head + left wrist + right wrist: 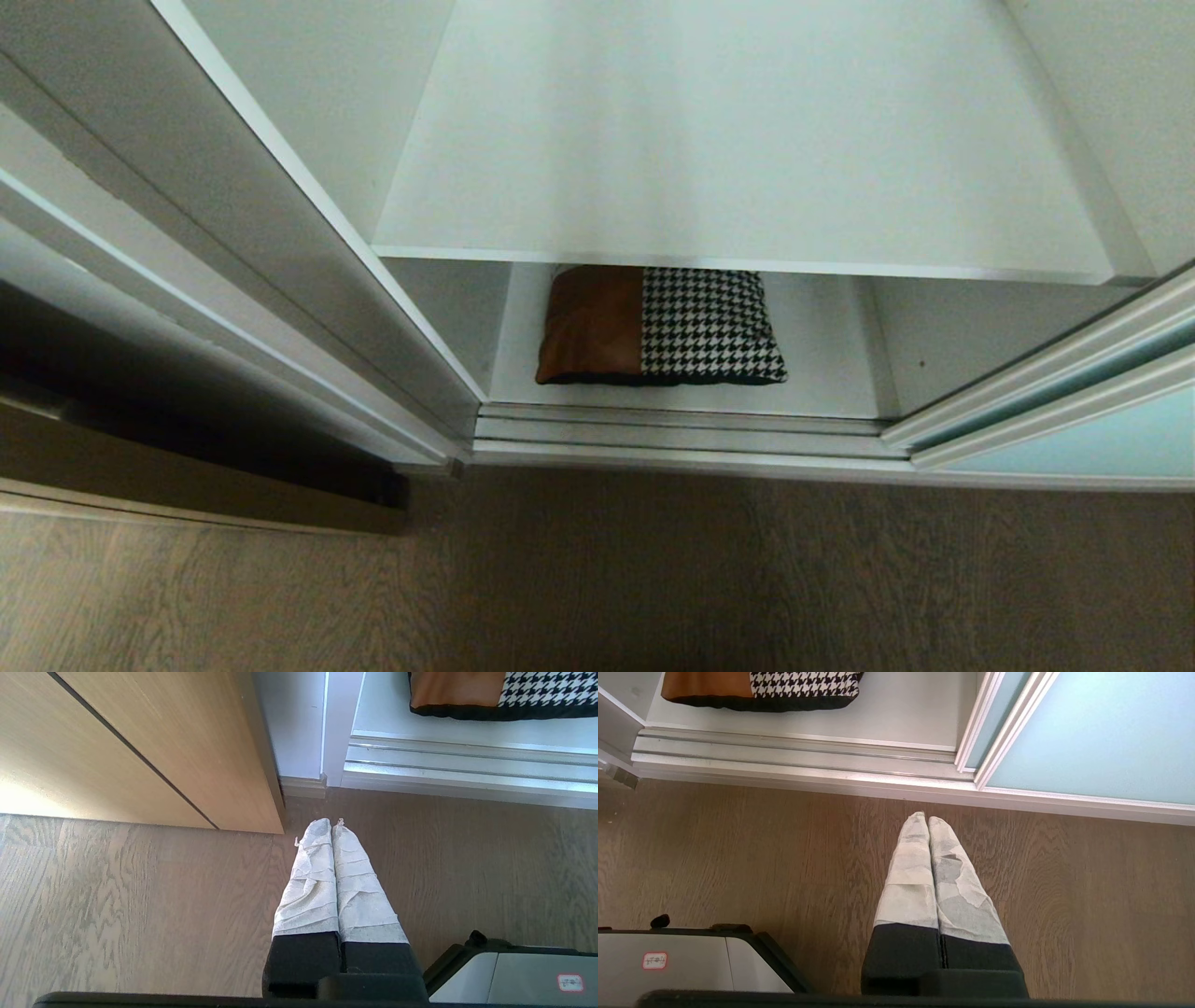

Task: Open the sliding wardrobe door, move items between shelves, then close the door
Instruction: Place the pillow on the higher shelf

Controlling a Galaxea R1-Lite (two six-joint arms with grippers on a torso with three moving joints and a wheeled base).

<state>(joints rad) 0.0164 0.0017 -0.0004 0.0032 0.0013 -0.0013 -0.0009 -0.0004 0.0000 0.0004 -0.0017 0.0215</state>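
Wardrobe open, cushion on the bottom shelf (822,373).
Door (1074,439) slid right of the cushion; left gripper (331,822) and right gripper (923,817) pinched closed, empty, over the floor (653,579).

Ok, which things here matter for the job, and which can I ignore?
Job:
- sliding wardrobe door, slid aside at right
- cushion on the bottom shelf
- bare upper shelf
- left tool and right tool, both shut, pointing down over the floor

Ignore:
- wood floor
- tan wooden door
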